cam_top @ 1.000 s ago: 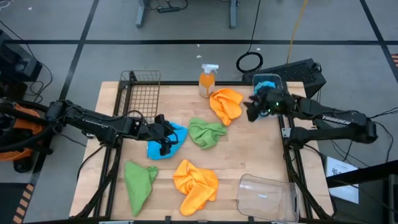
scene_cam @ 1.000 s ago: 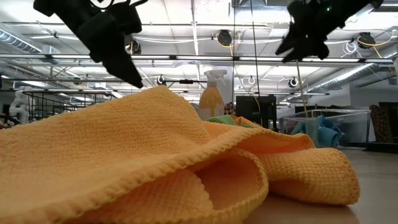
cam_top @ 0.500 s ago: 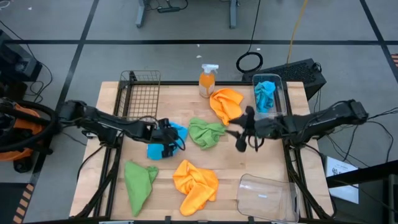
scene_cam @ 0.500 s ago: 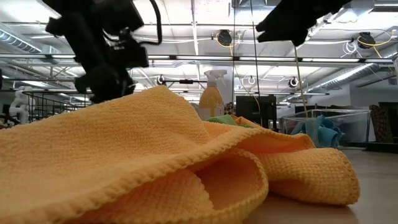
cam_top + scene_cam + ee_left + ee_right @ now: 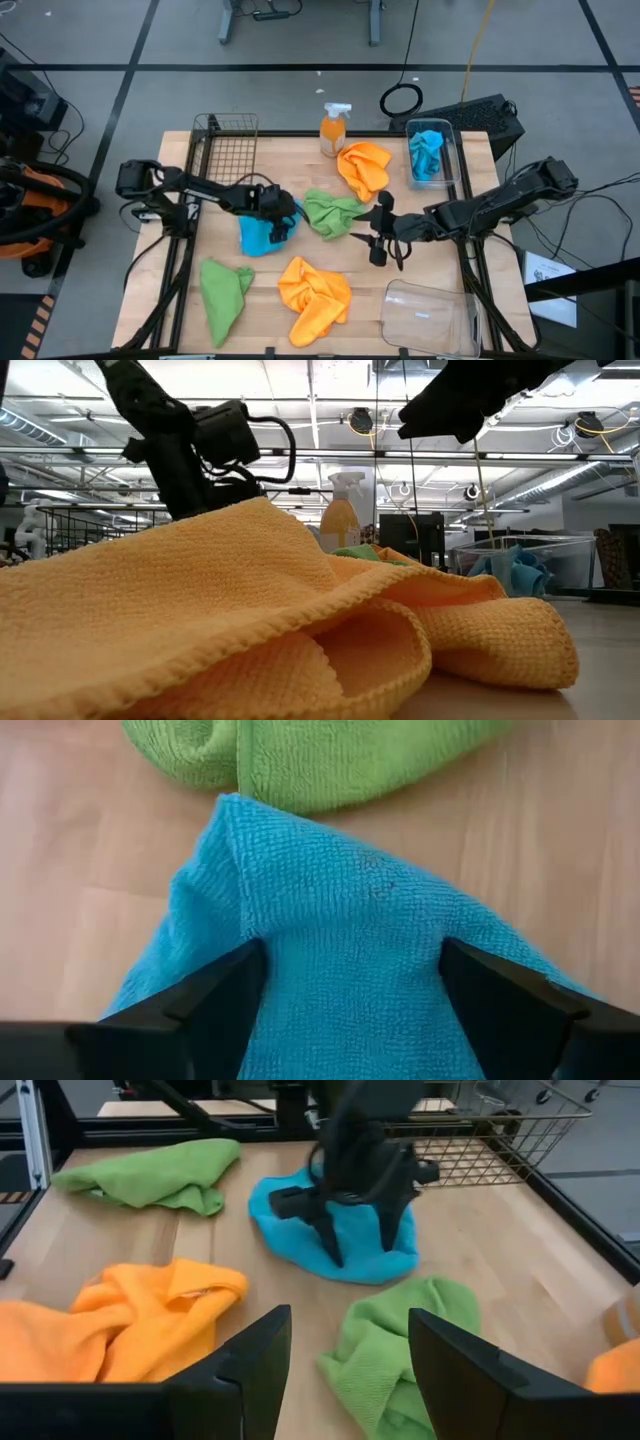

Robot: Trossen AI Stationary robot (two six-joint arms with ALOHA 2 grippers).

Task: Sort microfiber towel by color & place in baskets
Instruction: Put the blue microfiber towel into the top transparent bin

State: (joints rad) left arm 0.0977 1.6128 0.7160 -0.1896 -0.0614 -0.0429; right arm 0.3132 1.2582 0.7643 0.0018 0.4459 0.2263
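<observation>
Since the earlier frame the left gripper has lowered onto the crumpled bright blue microfiber cloth at mid-worktop.

High view: right gripper hovers spread beside the centre green cloth; arms risk crowding.

Left wrist view: fingers straddle blue cloth, unclosed; a shallow pinch could slip.

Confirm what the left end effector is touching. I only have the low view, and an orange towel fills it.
Observer: The left end effector is down on the blue towel, open, with a raised fold between its fingers.
Operator: Right arm?
Observer: The right end effector is open and hovers mid-table, next to a green towel.
Operator: Second green one?
Observer: The other green towel lies at the front left of the table, beside the orange towel that blocks your camera.
</observation>
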